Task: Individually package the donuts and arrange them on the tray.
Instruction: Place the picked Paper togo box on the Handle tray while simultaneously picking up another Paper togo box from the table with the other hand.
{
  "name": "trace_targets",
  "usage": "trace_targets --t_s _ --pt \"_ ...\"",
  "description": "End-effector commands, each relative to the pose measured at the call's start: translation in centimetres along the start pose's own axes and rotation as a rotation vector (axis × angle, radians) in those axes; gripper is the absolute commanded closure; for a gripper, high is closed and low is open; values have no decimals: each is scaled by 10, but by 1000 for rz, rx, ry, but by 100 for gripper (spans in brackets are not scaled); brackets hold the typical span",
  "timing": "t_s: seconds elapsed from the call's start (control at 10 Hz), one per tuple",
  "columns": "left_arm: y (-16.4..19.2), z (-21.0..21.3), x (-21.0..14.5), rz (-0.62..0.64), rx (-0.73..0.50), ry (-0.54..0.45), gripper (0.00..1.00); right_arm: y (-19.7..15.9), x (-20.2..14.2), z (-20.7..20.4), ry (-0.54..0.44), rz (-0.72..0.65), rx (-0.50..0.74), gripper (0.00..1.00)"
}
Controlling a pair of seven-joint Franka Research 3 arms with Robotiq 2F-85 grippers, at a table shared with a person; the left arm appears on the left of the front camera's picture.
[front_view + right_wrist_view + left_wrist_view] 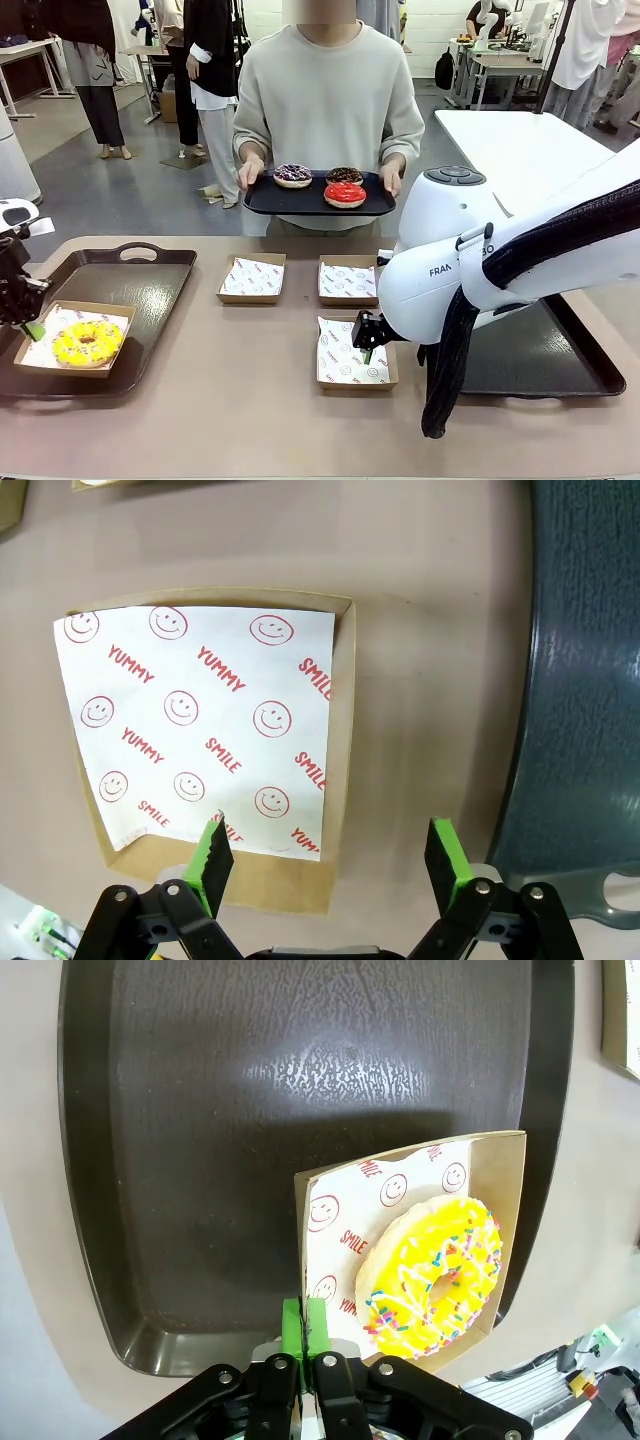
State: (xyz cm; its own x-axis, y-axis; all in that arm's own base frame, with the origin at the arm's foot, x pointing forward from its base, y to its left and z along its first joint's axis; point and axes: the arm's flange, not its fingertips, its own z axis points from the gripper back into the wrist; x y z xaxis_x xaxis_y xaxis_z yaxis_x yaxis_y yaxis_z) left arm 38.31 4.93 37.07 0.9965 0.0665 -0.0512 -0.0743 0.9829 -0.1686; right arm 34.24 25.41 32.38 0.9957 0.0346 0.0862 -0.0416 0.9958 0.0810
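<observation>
Now the yellow sprinkled ring donut (87, 343) (435, 1275) lies in a shallow brown cardboard box (70, 373) (512, 1200) lined with white smiley-print paper, at the near corner of the dark plastic tray (130, 285) (300, 1080) on the left of the beige counter (250, 420). The left pincer (33, 328) (303, 1328) is closed, its green pads pressed together right at that box's corner; whether they pinch the cardboard rim I cannot tell. The right pincer (365, 342) (330, 845) hangs open, pads wide apart, over the near edge of a paper-lined brown box (355, 384) (340, 730) that sits just beside a second dark tray (560, 365) (590, 680) on the right. Two more lined boxes (252, 278) (348, 281) stand side by side farther back. Across the counter a person in a pale sweater holds a black rectangular tray (300, 208) in both hands (250, 170) (390, 180), above the counter's far edge; on it rest the dark purple sprinkled donut (293, 175), the chocolate brown donut (345, 176) and, nearest the camera, the glossy red donut (345, 194)
</observation>
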Motion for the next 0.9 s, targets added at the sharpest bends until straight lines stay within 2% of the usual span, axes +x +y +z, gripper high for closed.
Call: trace_targets --t_s 0.0,0.2,0.3,0.4,0.5,0.6,0.8 --pt "7 -4 -3 9 14 -11 99 5 0 -3 -8 -26 -33 0" --pt "9 -7 -3 -11 29 -1 99 5 0 -3 -8 -31 -32 0" --pt "7 -9 -2 -18 39 1 99 5 0 -3 -5 -32 -29 8" --pt "7 -10 -1 -25 47 0 99 5 0 -3 -3 -30 -28 58" --pt "6 -12 1 -29 61 2 99 5 0 -3 -3 -29 -25 66" --pt "4 -15 2 -31 77 10 99 4 0 -4 -2 -31 -24 100" --pt "0 -17 5 -36 90 15 99 4 1 -5 6 -27 -18 100"
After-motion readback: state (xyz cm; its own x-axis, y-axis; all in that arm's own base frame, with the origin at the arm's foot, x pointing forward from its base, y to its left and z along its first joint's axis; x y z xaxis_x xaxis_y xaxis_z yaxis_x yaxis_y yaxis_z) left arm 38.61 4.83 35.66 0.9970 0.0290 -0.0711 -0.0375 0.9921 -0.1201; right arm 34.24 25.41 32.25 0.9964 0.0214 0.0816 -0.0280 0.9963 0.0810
